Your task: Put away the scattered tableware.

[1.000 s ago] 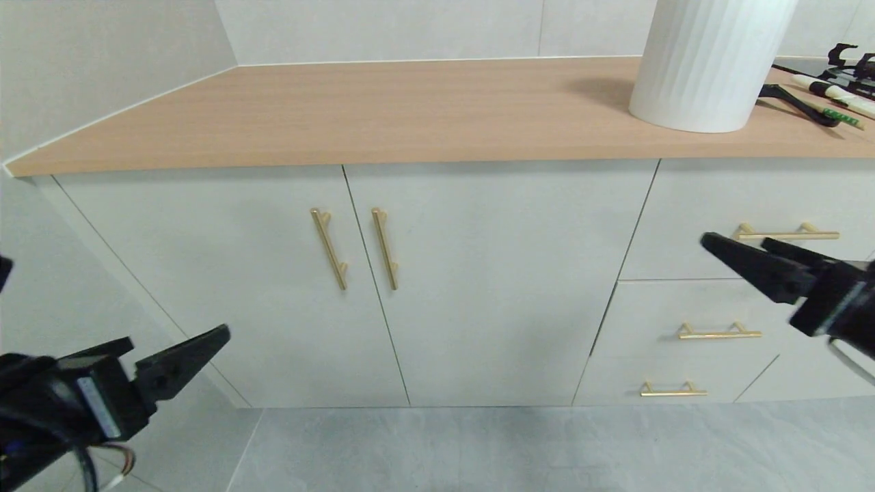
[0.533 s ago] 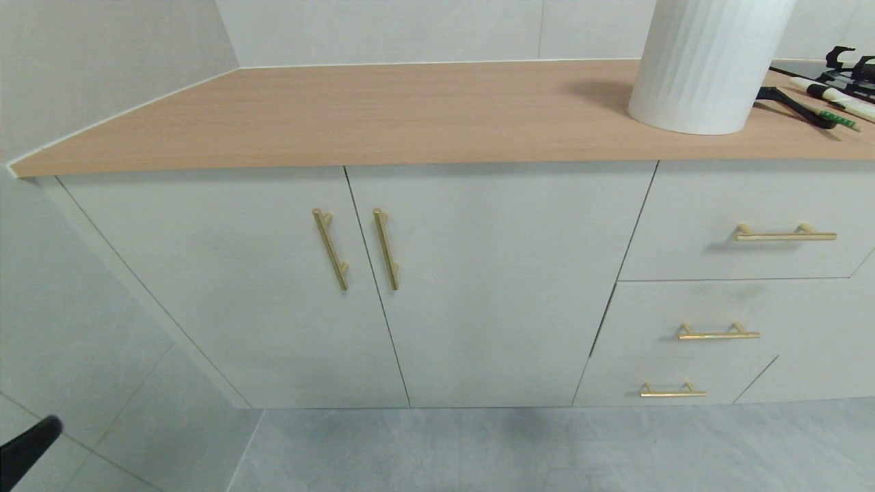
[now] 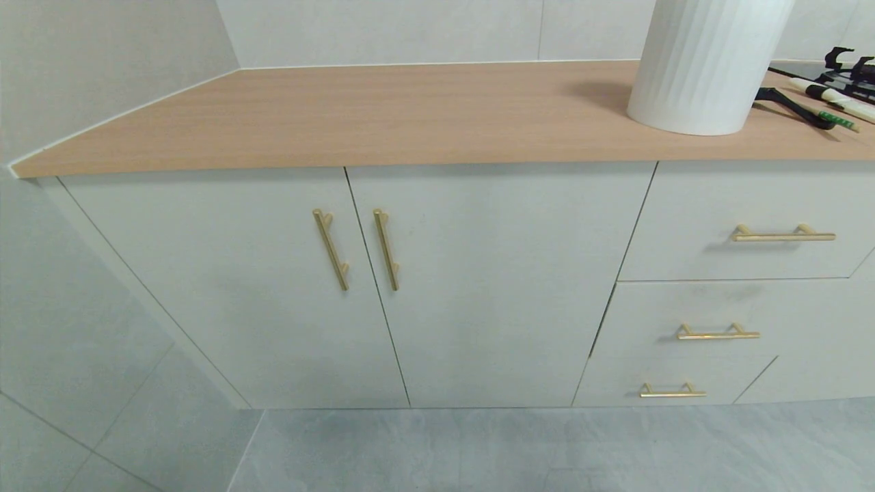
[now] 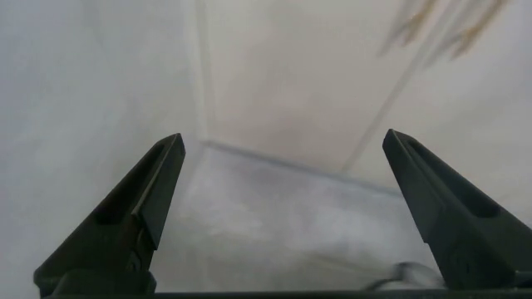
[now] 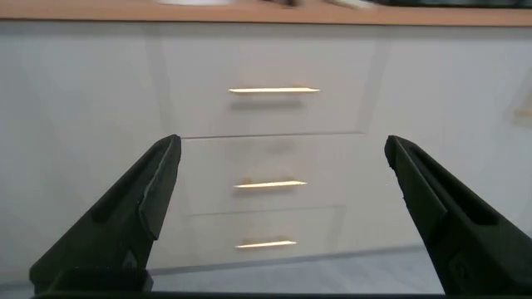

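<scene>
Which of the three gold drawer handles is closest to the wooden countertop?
The top drawer's handle, just under the countertop. The middle handle and bottom handle sit lower, toward the floor.

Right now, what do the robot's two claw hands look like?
They look alike. The left end effector has two matte black fingers, each a long wedge, thick at the base and narrowing to a pointed tip. The right end effector has the same pair of black pointed fingers. No markings show on them.
</scene>
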